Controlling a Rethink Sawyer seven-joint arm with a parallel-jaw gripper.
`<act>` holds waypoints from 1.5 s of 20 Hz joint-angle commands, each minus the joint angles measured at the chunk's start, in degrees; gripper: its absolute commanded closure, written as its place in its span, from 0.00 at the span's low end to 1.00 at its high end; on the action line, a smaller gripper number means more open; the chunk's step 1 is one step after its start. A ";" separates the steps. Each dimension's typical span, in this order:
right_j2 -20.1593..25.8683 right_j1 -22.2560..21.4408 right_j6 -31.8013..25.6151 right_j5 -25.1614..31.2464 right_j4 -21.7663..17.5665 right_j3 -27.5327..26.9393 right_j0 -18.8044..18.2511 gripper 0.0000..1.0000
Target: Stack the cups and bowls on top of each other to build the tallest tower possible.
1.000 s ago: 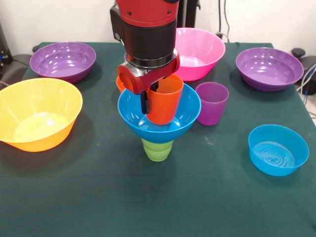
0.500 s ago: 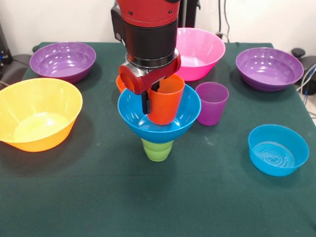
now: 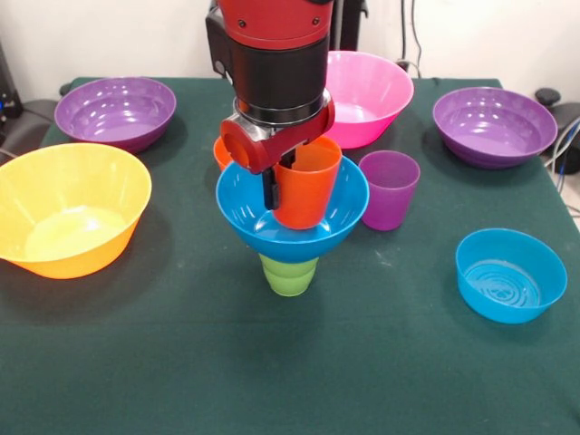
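Jaws pinch orange cup rim, inside blue bowl. Cup's light, slippery plastic. Grab rim, w/ soft squeeze.

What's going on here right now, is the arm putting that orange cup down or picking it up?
The gripper is at the orange cup, which sits inside the blue bowl balanced on the green cup. One dark finger lies against the cup's outer wall; this single moment does not show whether it is placing or lifting. A second orange cup peeks out behind the arm. The purple cup and the other bowls lie unstacked on the table.
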 commanded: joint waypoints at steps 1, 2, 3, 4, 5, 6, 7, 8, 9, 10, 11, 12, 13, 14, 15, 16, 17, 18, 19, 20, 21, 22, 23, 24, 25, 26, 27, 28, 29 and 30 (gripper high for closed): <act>3.09 0.41 -12.34 -1.05 -5.56 -1.38 -0.37 1.00; 3.21 0.50 -12.59 -1.13 -5.64 -1.52 -0.44 1.00; 3.30 0.58 -12.74 -1.02 -5.68 -1.74 -0.41 1.00; 3.48 0.68 -12.94 -1.01 -5.63 -1.91 -0.50 1.00; 3.54 0.69 -12.98 -1.00 -5.65 -1.91 -0.53 1.00; 3.69 0.76 -13.14 -0.98 -5.64 -2.03 -0.58 1.00; 3.66 0.67 -13.12 -0.99 -5.76 -1.88 -0.62 1.00; 3.80 0.62 -13.17 -1.14 -5.79 -1.69 -0.75 1.00; 3.88 0.64 -13.28 -1.00 -5.91 -1.80 -0.79 1.00; 4.02 0.62 -13.41 -0.98 -5.95 -1.73 -0.90 1.00; 4.15 0.67 -13.52 -0.95 -6.03 -1.85 -0.89 1.00; 4.37 0.72 -13.80 -0.91 -6.11 -1.92 -0.98 1.00; 4.53 0.73 -13.92 -0.96 -6.15 -1.94 -1.09 1.00; 4.73 0.79 -14.15 -0.97 -6.22 -2.01 -1.20 1.00; 4.83 0.80 -14.21 -0.94 -6.28 -2.08 -1.24 1.00; 5.06 0.84 -14.53 -1.03 -6.39 -2.06 -1.39 1.00; 5.20 0.84 -14.67 -0.96 -6.39 -2.04 -1.48 1.00; 5.34 0.85 -14.81 -0.89 -6.40 -2.02 -1.57 1.00; 5.42 0.84 -14.91 -0.71 -6.45 -1.98 -1.63 1.00; 5.55 0.87 -15.32 -0.30 -6.56 -2.10 -1.65 1.00; 5.68 0.85 -15.47 -0.28 -6.66 -1.99 -1.76 1.00; 5.68 0.85 -15.70 -0.05 -6.85 -2.03 -1.74 1.00; 5.78 0.86 -15.74 -0.04 -6.89 -2.01 -1.80 1.00; 5.79 0.90 -15.93 0.21 -6.99 -2.09 -1.76 1.00; 5.88 0.89 -16.02 0.26 -7.00 -2.07 -1.81 1.00; 5.98 0.91 -16.18 0.31 -7.04 -2.12 -1.83 1.00; 6.00 0.91 -16.28 0.37 -7.10 -2.18 -1.81 1.00; 6.11 0.93 -16.47 0.21 -7.16 -2.20 -1.89 1.00; 6.12 0.92 -16.48 0.27 -7.17 -2.21 -1.85 1.00; 6.10 0.96 -16.51 0.37 -7.21 -2.26 -1.84 1.00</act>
